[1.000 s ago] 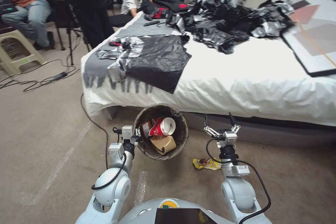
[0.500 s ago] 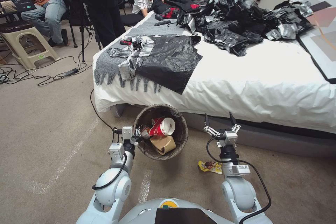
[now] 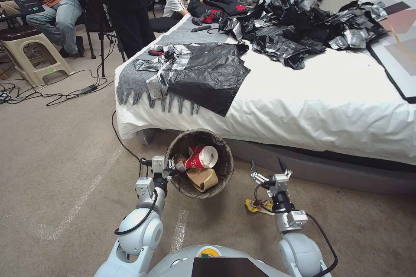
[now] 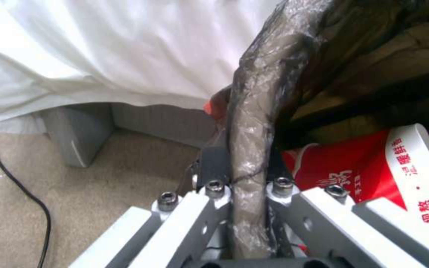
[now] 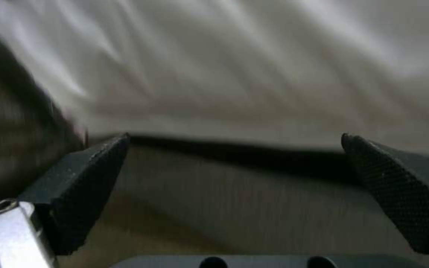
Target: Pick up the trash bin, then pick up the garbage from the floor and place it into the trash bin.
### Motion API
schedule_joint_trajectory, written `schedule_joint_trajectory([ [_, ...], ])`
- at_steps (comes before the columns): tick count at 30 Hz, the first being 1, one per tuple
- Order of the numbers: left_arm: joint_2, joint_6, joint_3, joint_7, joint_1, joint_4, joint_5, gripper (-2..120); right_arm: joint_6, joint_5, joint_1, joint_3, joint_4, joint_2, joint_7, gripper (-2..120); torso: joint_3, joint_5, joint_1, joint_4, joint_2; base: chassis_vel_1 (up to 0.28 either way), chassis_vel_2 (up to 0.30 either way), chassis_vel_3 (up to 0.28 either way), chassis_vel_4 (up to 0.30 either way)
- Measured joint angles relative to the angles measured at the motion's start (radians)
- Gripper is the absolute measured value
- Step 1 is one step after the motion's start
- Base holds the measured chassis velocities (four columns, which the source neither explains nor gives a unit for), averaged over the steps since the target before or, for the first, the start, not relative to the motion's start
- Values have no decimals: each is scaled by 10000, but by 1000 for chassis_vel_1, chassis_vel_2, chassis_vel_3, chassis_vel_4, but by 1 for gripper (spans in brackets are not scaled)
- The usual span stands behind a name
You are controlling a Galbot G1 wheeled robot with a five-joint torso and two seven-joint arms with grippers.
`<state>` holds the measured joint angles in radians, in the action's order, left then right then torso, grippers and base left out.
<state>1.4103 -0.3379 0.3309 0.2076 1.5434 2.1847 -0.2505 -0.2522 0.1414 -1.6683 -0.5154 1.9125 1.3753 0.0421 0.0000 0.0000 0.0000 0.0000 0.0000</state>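
Head view: right claw (image 3: 267, 166) lower now.

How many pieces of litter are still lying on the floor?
1: a yellow wrapper on the carpet, just under the open right gripper, right of the trash bin. Others may be hidden.

Left claw (image 3: 172, 165) clamped tight, arm extended forward; right claw (image 3: 267, 168) spread wide, pointing forward.

One trash bin (image 3: 225, 169); one red-and-white cup (image 3: 201, 157) inside; one yellow wrapper (image 3: 255, 206) on the floor.
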Motion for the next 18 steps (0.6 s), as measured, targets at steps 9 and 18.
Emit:
schedule_joint_trajectory([
  [9,-81,-49,76,13,-37,96,-57,0,1581,348,-362,215,-474,-618,350,100,0,0,0,-1,0,0,0,0,0],
  [18,-70,-80,77,13,-70,103,-67,0,3218,528,-130,284,-909,-939,529,100,0,1,0,0,0,0,0,0,0],
])
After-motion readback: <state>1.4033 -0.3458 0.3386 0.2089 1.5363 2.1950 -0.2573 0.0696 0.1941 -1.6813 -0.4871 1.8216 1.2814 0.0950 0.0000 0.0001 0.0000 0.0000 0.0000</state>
